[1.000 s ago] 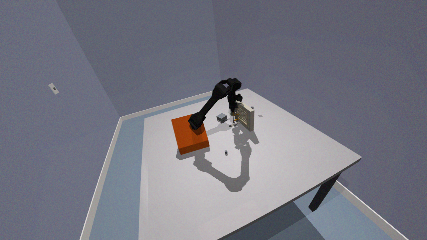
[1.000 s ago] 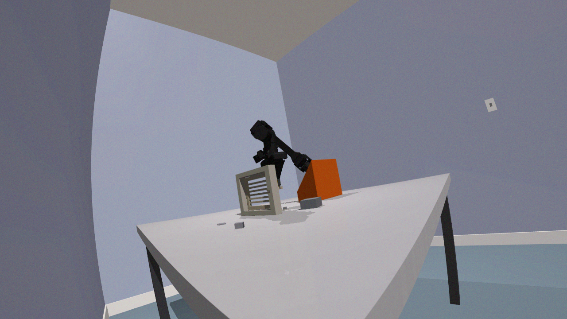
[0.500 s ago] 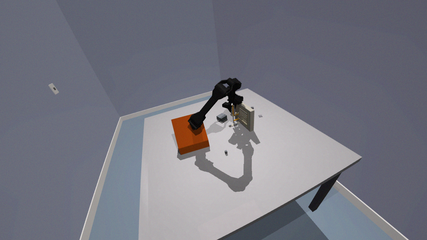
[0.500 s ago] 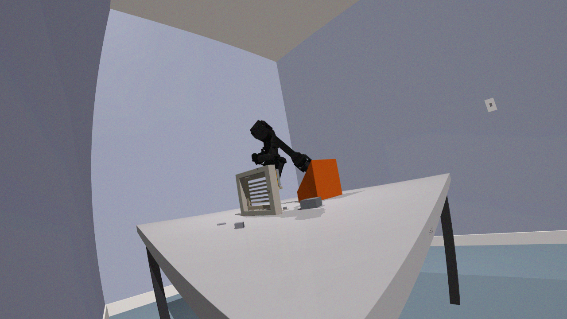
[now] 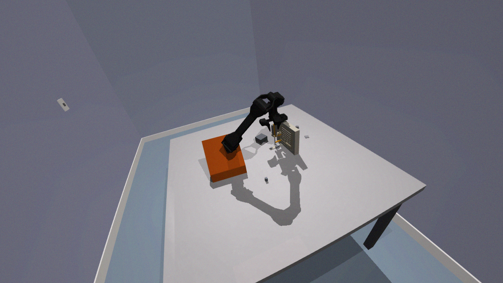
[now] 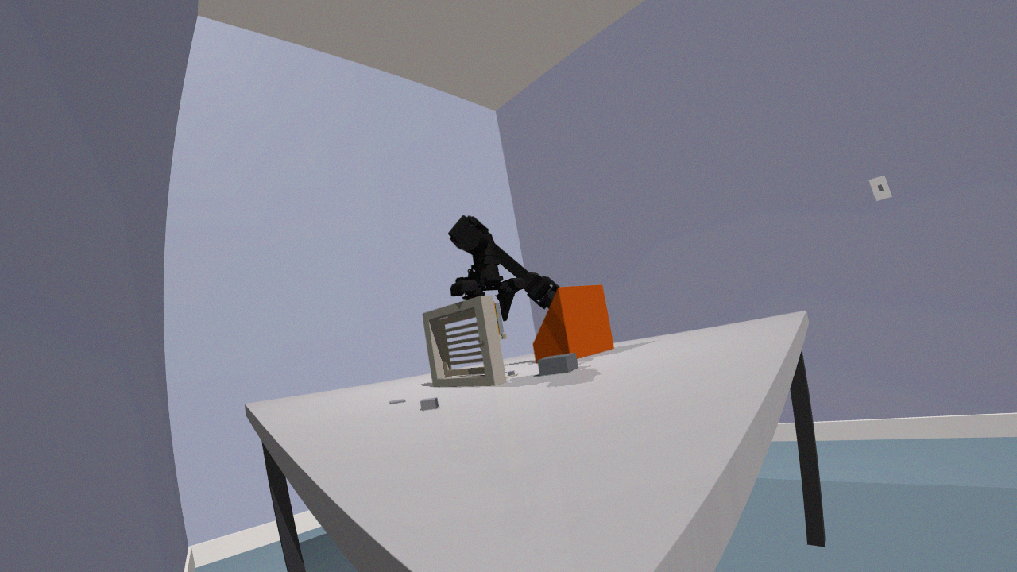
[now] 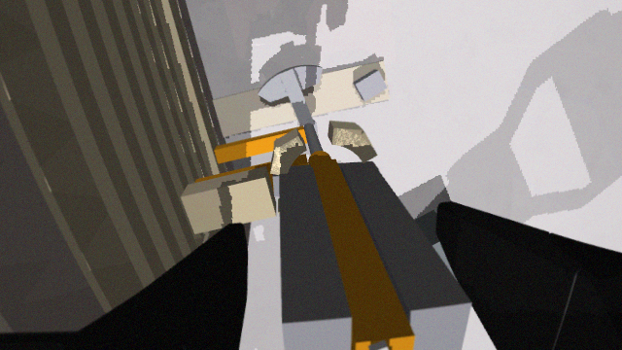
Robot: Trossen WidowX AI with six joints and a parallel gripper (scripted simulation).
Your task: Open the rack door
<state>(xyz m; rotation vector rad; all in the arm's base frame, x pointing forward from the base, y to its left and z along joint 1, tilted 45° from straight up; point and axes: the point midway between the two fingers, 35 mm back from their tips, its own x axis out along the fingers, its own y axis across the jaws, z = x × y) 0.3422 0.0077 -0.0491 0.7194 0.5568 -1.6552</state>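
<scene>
The rack's cream frame (image 5: 296,143) (image 6: 495,355) stands upright on the table. The slatted door (image 5: 287,135) (image 7: 63,97) looks shut in its frame. Its upright handle (image 7: 311,243), dark grey with an orange strip, stands out from the door on orange arms. A thin rod (image 7: 302,113) runs down from it to a grey fan-shaped piece. How far the handle is turned I cannot tell. My gripper (image 5: 273,128) (image 7: 343,227) points down, open, with its fingers on either side of the handle and gaps showing at both sides. In the exterior view the frame hides one finger.
The arm stands on an orange block (image 5: 221,155) (image 6: 586,323). A grey block (image 5: 261,138) (image 6: 558,364) lies near the handle side of the rack. Small grey pieces lie behind the rack (image 6: 428,403) (image 6: 396,401), and a small cube (image 5: 266,179) lies in front.
</scene>
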